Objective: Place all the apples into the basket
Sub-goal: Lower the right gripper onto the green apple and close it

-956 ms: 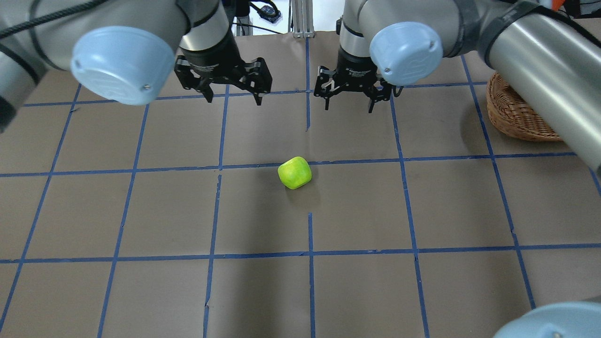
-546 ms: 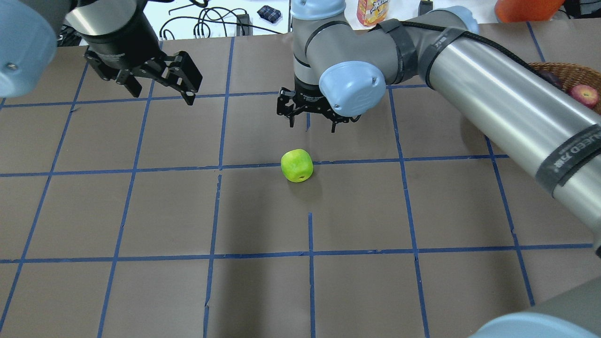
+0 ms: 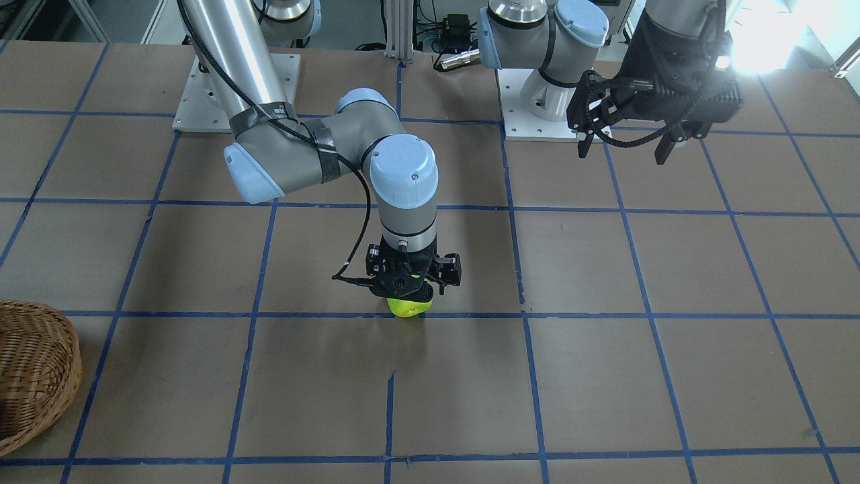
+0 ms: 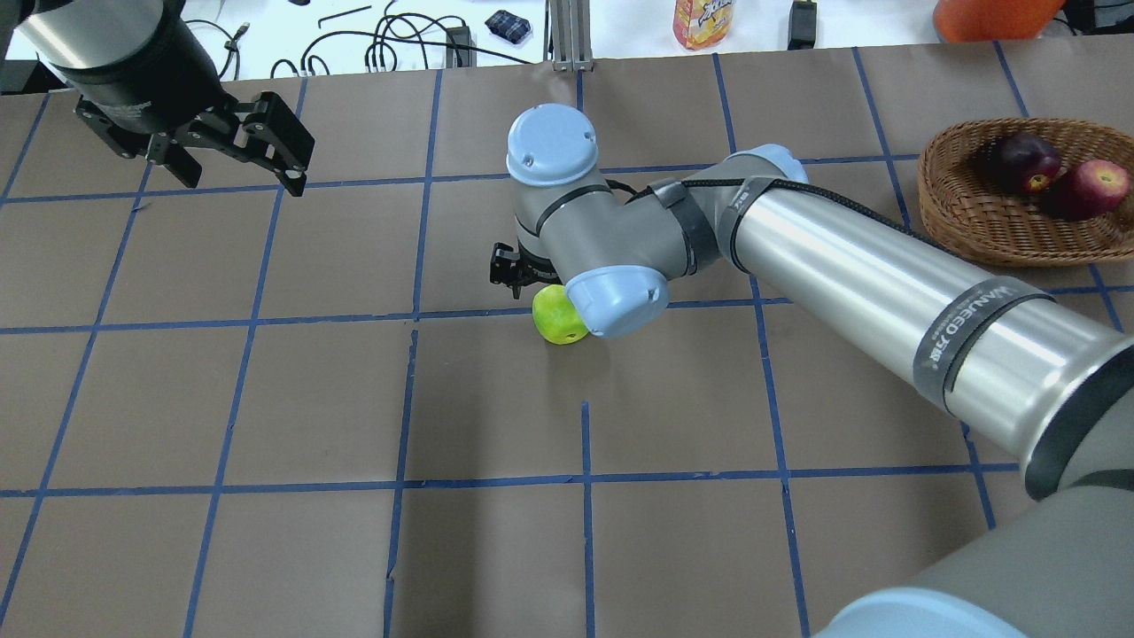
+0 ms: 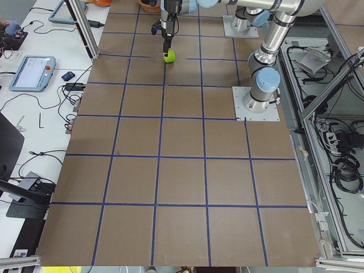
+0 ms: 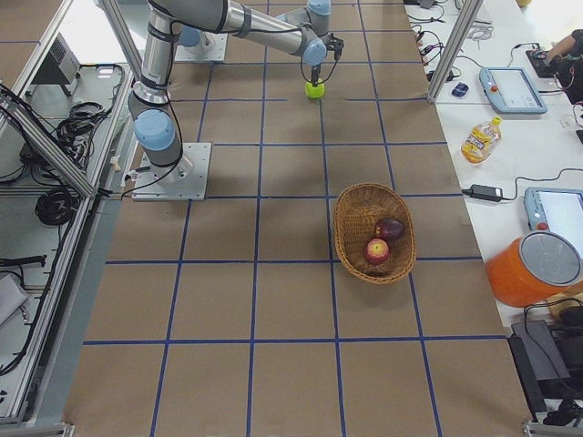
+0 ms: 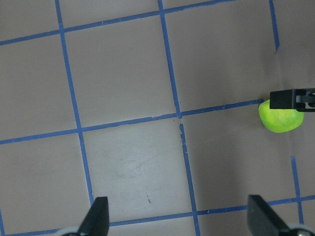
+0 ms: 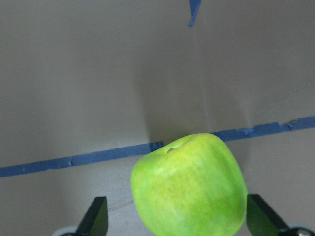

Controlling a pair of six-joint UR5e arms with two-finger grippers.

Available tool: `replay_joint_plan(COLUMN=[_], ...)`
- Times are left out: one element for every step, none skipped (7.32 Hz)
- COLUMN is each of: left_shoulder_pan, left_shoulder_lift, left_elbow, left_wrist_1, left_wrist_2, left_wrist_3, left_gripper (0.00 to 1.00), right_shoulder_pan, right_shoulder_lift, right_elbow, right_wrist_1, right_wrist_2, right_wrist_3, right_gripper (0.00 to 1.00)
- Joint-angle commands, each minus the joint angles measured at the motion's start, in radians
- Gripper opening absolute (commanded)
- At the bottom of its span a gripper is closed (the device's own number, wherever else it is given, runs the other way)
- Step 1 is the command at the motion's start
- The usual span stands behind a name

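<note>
1. Right end effector (image 8: 177, 221): open, pointing straight down. One finger stands on each side of the green apple (image 4: 558, 317), and the wrist view shows a gap on the left side. Half a second earlier it hung above the counter beyond the apple; it has since come down over the fruit.
2. Left end effector (image 4: 241, 168): open and empty, held high over the far left of the counter (image 4: 266, 399). It is farther left than half a second ago and well apart from the apple.
3. Green apple: resting on the counter on a blue tape line (image 4: 266, 320), in the same spot as before. It is tipped on its side, with one dimple facing the robot's edge of the counter. It is nearly round, so no clear long axis shows.
4. Right wrist joint cap (image 4: 616, 301): covers the apple's right side in the overhead view.
5. Basket (image 4: 966, 221): at the far right of the counter, well apart from the green apple. It holds the dark apple (image 4: 1019, 161) and the red apple (image 4: 1094, 186), just beside each other.
6. Beyond the far edge: bottle (image 4: 700, 22) and cables (image 4: 399, 44).
</note>
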Motion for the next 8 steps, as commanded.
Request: replay_joint_plan(left_shoulder_pan=[0.031,0.027,0.031,0.037,0.033,0.042,0.034,0.036], left_shoulder_lift=[0.006,0.018,0.021,0.018,0.023,0.008,0.003,-0.011], left_elbow=[-0.043,-0.037,-0.046,-0.043,-0.042,-0.037,-0.040,-0.040], left_wrist_1=[0.010,0.007,0.004,0.007,0.005,0.005,0.007,0.011], left_wrist_2=[-0.006,-0.024,-0.043,-0.040,-0.032,-0.044,-0.041,-0.043], left_wrist_3=[-0.061,-0.143,-0.141,-0.141,-0.141,-0.136,-0.135,-0.135], left_gripper=[1.00,1.00,1.00,1.00,1.00,1.00,1.00,1.00], right_shoulder_pan=[0.012,0.023,0.023,0.021,0.021,0.011,-0.015,-0.073], right_shoulder_lift=[0.024,0.028,0.031,0.041,0.036,0.025,-0.001,-0.057], right_elbow=[0.059,0.071,0.077,0.074,0.071,0.060,0.059,0.060], right_wrist_1=[-0.070,-0.114,-0.132,-0.177,-0.189,-0.186,-0.179,-0.133], right_wrist_2=[-0.002,-0.006,-0.006,-0.027,-0.051,-0.058,-0.055,-0.047], right_wrist_3=[-0.002,-0.002,-0.007,-0.016,-0.015,-0.015,-0.016,-0.019], right_gripper=[1.00,1.00,1.00,0.84,0.65,0.59,0.58,0.59])
